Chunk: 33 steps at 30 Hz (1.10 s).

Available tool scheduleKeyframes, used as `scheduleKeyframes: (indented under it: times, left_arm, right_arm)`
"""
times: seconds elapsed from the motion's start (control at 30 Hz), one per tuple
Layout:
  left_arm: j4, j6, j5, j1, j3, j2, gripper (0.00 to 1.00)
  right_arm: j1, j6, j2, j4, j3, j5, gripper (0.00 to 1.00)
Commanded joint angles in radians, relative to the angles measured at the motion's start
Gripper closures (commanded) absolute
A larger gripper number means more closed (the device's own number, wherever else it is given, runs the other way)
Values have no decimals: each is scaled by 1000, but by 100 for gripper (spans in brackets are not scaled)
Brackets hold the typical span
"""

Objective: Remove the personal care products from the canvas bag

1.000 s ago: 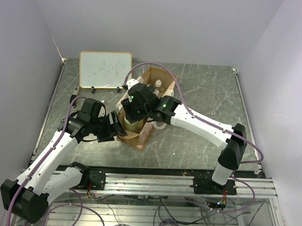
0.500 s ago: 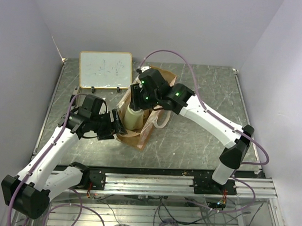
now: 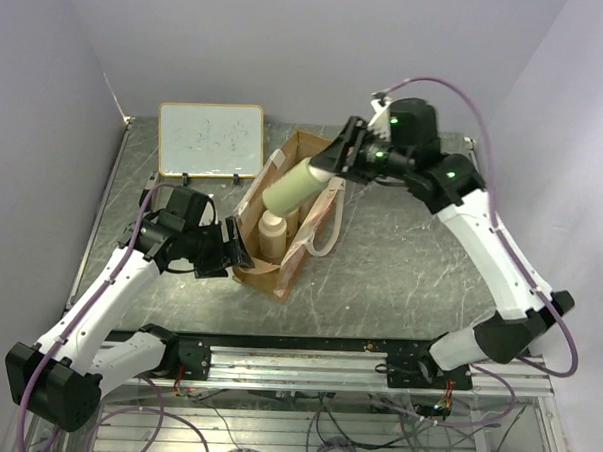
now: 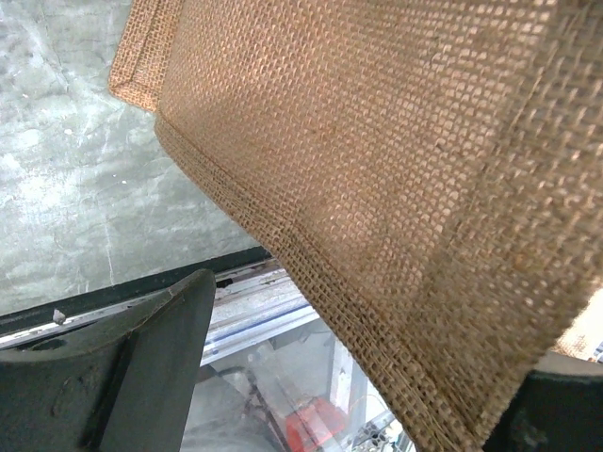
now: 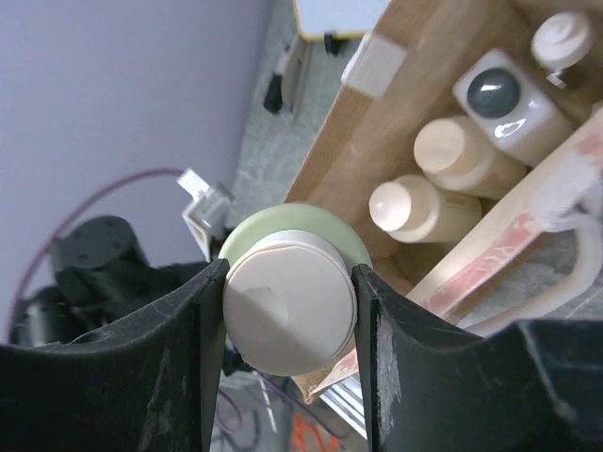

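Grey marbled worktop carries everything. Biggest on it is the canvas bag, tan-brown, its open mouth turned up to the overhead camera and its cream strap handles drooping off the right side. A framed whiteboard stands behind and to the left, near the bag's far-left corner.

The left claw sits low against the bag's near-left wall. In its wrist view the woven side of the bag runs across between the two fingers. They are spread wide, with a clear gap beside one finger, so nothing is pinched.

The right claw hangs high over the bag's far end, closed narrow on the round cap of a pale green bottle. That bottle is tilted, its base slanting down-left above the bag's mouth and clear of the rim. The right wrist view shows its cap squeezed between both fingers.

Four more stand inside the bag: a cream cylinder, a second cream cylinder, a squarish white bottle with a dark cap and, smallest, a white-topped bottle in the corner.
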Motion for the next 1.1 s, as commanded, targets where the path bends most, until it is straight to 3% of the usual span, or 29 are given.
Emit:
scheduleKeyframes:
  times: [0.0,0.2,0.47,0.8,1.07]
  left_arm:
    - [-40,21,25,-7,19,13,17]
    - [-46,31,15,-7,34,31,17]
    - [-78,61,-30,-7,87,55,17]
    - [-89,97,-79,-7,144,93,18]
    - [-82,119,-89,-7,162,125,18]
  right_arm:
    - [-129,111,-108,155,4,-165,100]
    - [-379,31,-175,56,18,-187,100]
    - [-436,-236,-251,-168,-15,184,100]
    - [-436,-429,-392,64,-520,339,100]
    - [-436,-517,-301,212,-606,386,100]
